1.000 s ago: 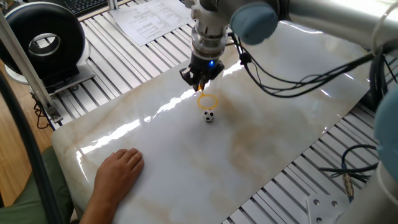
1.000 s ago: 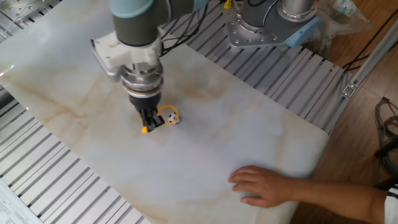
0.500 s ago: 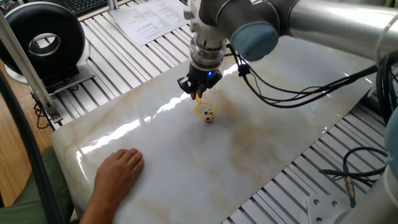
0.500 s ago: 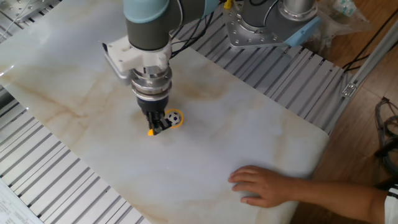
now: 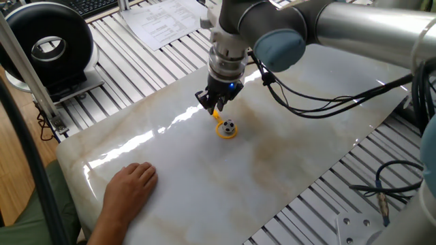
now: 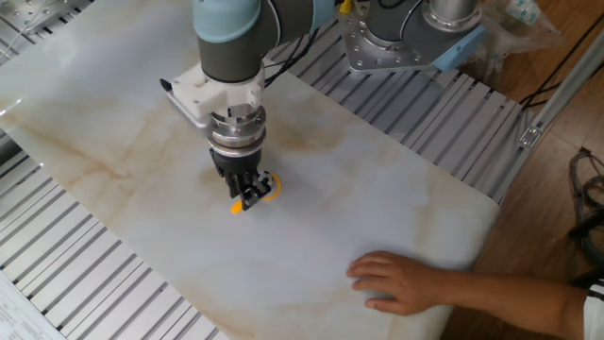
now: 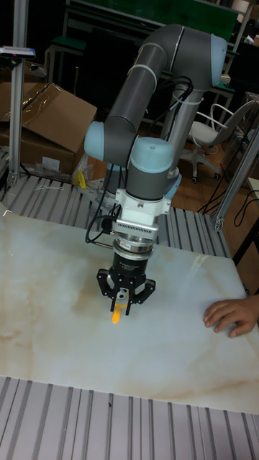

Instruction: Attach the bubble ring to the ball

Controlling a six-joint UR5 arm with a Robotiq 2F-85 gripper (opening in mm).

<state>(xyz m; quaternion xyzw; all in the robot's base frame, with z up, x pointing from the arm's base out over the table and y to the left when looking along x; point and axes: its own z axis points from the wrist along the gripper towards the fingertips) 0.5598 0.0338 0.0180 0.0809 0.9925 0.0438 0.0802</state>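
Observation:
The bubble ring (image 5: pixel 225 132) is a thin yellow-orange hoop lying low on the marble slab (image 5: pixel 272 163). It circles the tiny black-and-white ball (image 5: pixel 229 126). My gripper (image 5: pixel 217 107) stands just behind and left of the ball, half open around the ring's short stub handle. From the other fixed view the gripper (image 6: pixel 247 192) covers part of the ball, and the hoop's edge (image 6: pixel 271 186) and the handle tip (image 6: pixel 236 207) show. In the tall fixed view the gripper (image 7: pixel 121 305) points straight down with the orange handle (image 7: pixel 116 315) between its fingers; the ball shows just above the handle, and the hoop is hidden.
A person's hand (image 5: pixel 129 187) rests flat on the slab near its front edge, also visible as a hand (image 6: pixel 398 281) and a hand (image 7: pixel 232 315). A black round device (image 5: pixel 48 42) and papers (image 5: pixel 163 24) lie beyond the slab. Cables hang from the arm.
The gripper has come down and shifted slightly with the ring. The hoop, earlier held above and behind the ball, now sits around it on the slab. The hand has not moved.

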